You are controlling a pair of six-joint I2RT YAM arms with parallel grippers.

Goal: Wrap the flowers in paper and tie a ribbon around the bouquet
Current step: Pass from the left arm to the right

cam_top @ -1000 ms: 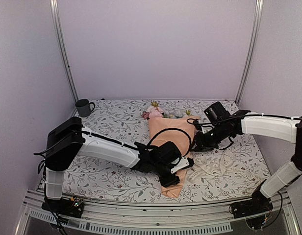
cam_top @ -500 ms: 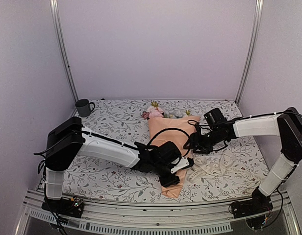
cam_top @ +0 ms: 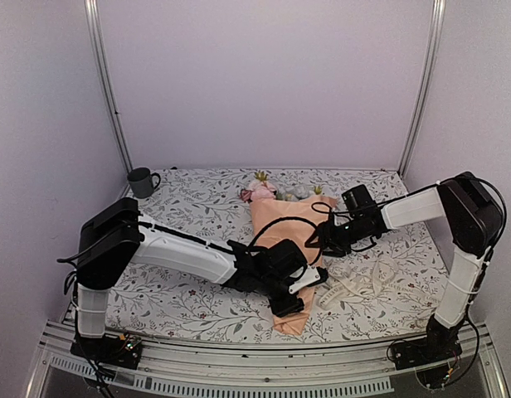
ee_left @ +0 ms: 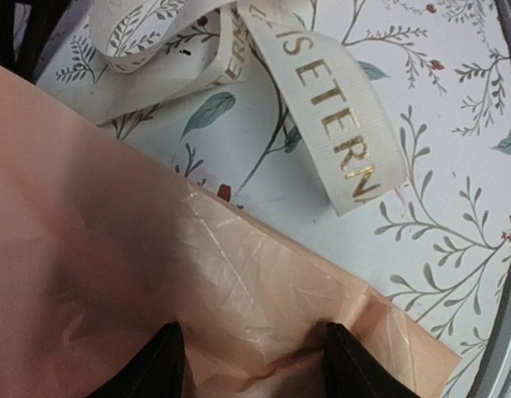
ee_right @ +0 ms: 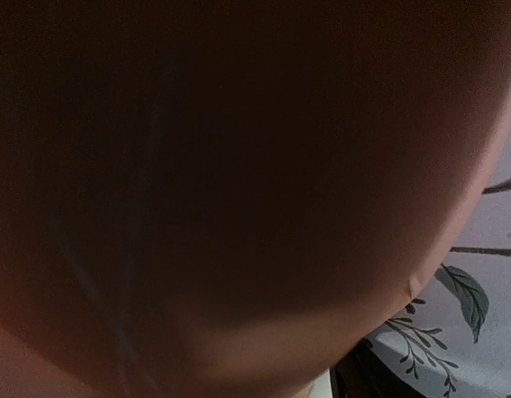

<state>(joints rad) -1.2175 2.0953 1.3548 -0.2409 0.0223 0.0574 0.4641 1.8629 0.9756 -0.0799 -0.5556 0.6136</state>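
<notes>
Centre of the cloth (cam_top: 181,207): the bouquet (cam_top: 282,222) lay flat, blooms far, cone tip near. Loose ribbon (ee_left: 326,124) lay just right of it. The left gripper (ee_left: 254,365) sat part open over its lower paper (ee_left: 114,274). The right gripper (cam_top: 316,240) sat at its right edge; grip could not be told, as paper blocked the wrist view.

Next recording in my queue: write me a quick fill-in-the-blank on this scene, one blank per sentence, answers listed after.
The long cream-white ribbon carries ___ lettering.
The dark mug stands at the far ___ corner of the leaf-patterned tablecloth.
In the top view, the ribbon lies loose on the tablecloth to the ___ of the bouquet, mixed flowers in a peach-orange paper cone.
Missing words: gold; left; right.
</notes>
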